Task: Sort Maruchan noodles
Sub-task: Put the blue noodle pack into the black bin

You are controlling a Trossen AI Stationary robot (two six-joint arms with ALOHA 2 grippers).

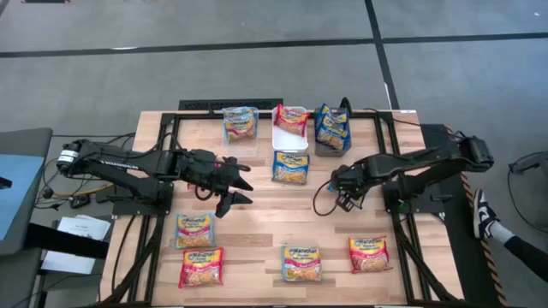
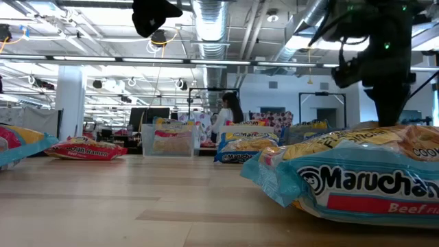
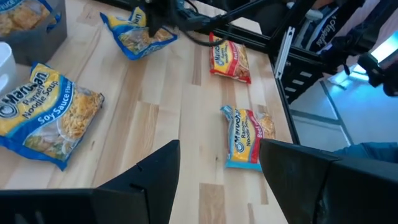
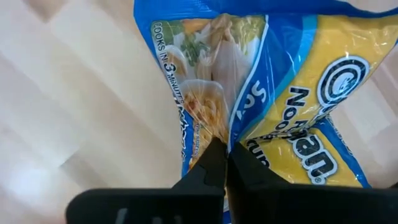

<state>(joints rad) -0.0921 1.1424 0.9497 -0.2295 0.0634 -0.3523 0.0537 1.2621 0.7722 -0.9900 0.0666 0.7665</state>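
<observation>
Blue-yellow soy packet (image 4: 280, 106) | crumpled (glossy) | pinched by right gripper (image 4: 225, 163)

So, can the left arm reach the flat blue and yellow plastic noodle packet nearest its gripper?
Probably yes. The left gripper is open above bare wood close to the blue and yellow noodle packet, with nothing lying between them.

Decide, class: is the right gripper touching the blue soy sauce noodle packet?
Touching. The right wrist view shows the right gripper shut, pinching a fold of the blue soy sauce packet between its fingertips.
</observation>
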